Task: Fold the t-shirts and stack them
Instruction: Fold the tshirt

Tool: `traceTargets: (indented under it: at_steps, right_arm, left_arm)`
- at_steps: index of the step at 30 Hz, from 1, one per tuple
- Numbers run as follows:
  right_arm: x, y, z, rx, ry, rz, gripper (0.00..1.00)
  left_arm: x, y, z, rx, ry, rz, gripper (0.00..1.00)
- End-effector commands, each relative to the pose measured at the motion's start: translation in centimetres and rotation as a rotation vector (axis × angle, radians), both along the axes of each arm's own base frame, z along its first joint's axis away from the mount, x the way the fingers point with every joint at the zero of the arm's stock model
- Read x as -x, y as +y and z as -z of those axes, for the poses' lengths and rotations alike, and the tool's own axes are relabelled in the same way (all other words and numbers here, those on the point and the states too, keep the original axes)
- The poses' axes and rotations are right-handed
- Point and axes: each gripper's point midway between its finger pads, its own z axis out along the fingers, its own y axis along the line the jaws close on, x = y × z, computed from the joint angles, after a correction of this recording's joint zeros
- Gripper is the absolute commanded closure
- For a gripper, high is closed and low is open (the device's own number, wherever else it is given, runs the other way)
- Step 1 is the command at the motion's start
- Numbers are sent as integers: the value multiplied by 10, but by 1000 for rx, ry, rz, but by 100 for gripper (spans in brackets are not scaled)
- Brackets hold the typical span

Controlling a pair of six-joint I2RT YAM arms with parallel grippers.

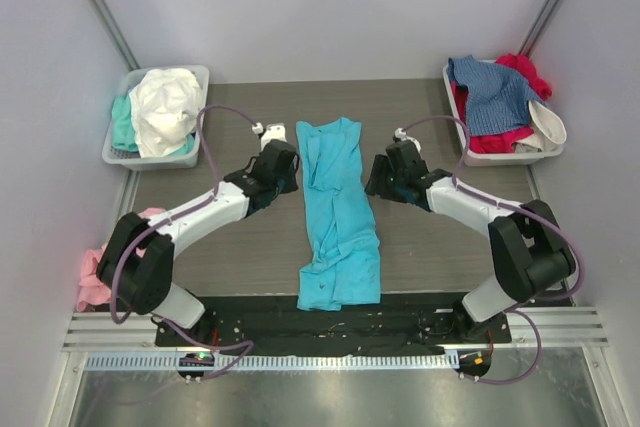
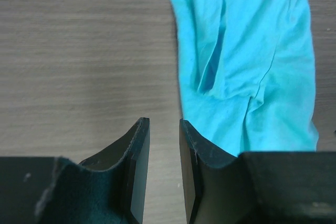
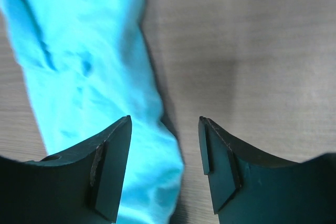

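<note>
While you are looking down from above, the blue-green shirt is lying in the middle of the frame, on the dark table. It is folded into a long strip running from top to bottom.

Your left gripper is hovering just beside the strip's left edge, near its top end. Its fingers are standing only a little way apart, and nothing is between them.

Your right gripper is hovering just beside the strip's right edge. Its fingers are standing wide apart and holding nothing. One finger is hanging over the shirt's edge.

A white shirt is lying on a mint shirt in the tray at the upper left. A blue shirt and a red shirt are lying in the second tray at the upper right. A pink shirt is lying at the lower left, on the table's left edge.
</note>
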Motion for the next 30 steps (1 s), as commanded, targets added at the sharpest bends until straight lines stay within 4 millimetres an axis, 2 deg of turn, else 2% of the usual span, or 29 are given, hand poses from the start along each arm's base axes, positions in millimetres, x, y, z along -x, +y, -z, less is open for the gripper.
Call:
traceTargets:
  at_steps: [1, 2, 3, 4, 5, 6, 7, 8, 9, 10, 11, 12, 13, 14, 16, 18, 19, 21, 30]
  right_arm:
    - [-39, 17, -43, -17, -116, -21, 39]
    - [-49, 25, -55, -35, -143, -32, 39]
    - [-53, 31, -59, -48, -147, -47, 38]
    - [-58, 39, -52, -42, -135, -61, 38]
    - [-68, 49, -65, -53, -165, -74, 38]
    - [-73, 56, -65, -49, -167, -89, 38]
    - [-74, 68, -49, -35, -132, -116, 38]
    - [-85, 80, -60, -58, -156, -134, 38]
    - [-89, 88, -59, -67, -157, -150, 38]
    - [-99, 99, -68, -79, -184, -160, 38]
    - [-99, 110, -54, -70, -156, -178, 38]
    - [-100, 117, -52, -61, -154, -194, 38]
    - [-112, 124, -64, -49, -188, -187, 38]
    - [-110, 128, -47, -7, -152, -194, 38]
    - [-120, 135, -50, 16, -173, -194, 38]
    - [-123, 141, -41, 23, -158, -205, 38]
    - [-126, 145, -44, 12, -164, -209, 38]
    - [-126, 151, -35, 12, -149, -227, 38]
    - [-128, 166, -25, -1, -140, -254, 38]
  left_arm:
    - [22, 26, -19, 32, -35, -80, 67]
    - [27, 31, -19, 39, -32, -93, 67]
    - [35, 36, -12, 35, -19, -95, 67]
    - [40, 38, -21, 57, -37, -97, 67]
    - [45, 42, -20, 63, -31, -104, 66]
    - [52, 47, -13, 54, -19, -107, 66]
    - [55, 52, -20, 65, -38, -119, 66]
    - [60, 56, -18, 58, -32, -124, 66]
    - [64, 59, -15, 57, -29, -132, 66]
    - [67, 63, -16, 55, -33, -141, 65]
    - [70, 66, -21, 66, -46, -143, 65]
    - [73, 68, -19, 64, -43, -145, 64]
    - [75, 70, -19, 63, -45, -149, 64]
    - [78, 73, -23, 68, -52, -153, 64]
    - [82, 76, -22, 69, -53, -157, 64]
    - [85, 79, -22, 76, -56, -160, 63]
    - [86, 80, -22, 77, -56, -163, 63]
    - [89, 81, -20, 80, -53, -161, 63]
    - [96, 89, -20, 74, -61, -175, 62]
